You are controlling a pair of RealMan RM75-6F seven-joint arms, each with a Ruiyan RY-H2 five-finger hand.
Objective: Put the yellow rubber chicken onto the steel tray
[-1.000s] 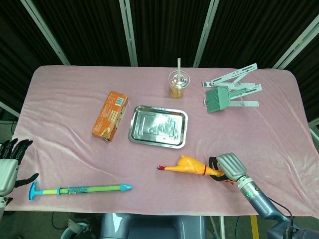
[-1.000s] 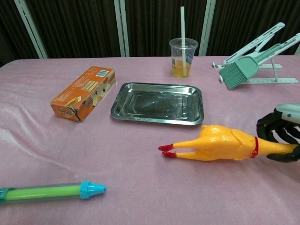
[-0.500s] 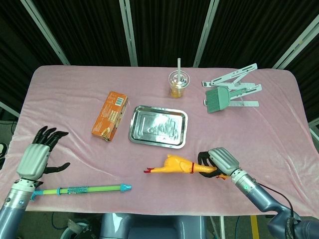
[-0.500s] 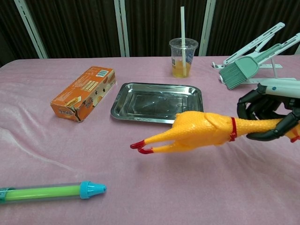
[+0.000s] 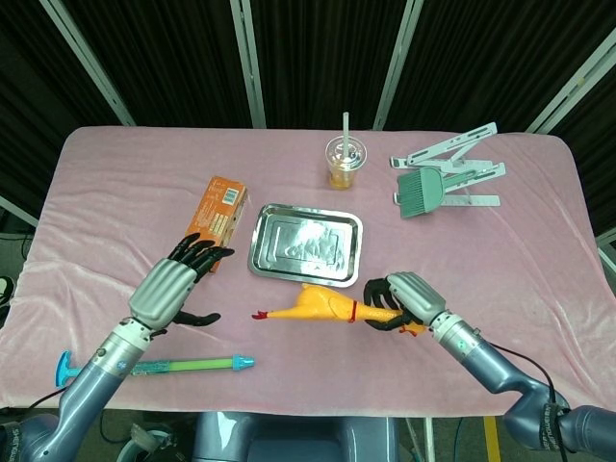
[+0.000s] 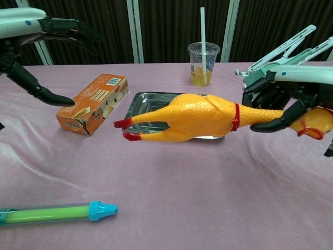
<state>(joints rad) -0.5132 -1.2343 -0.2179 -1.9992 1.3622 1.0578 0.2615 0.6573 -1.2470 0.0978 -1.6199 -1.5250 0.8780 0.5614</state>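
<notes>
The yellow rubber chicken [image 5: 310, 309] is gripped at its neck by the right hand [image 5: 397, 301], its long axis lying level just before the near edge of the steel tray [image 5: 306, 244], while the left hand [image 5: 171, 289] is held open, well to the left of the tray.

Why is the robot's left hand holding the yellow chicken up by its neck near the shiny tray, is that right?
Not quite: the right hand grips the yellow rubber chicken by its neck, lifted near the steel tray. The left hand is open, holding nothing, beside the orange box. The head view shows both hands.
</notes>
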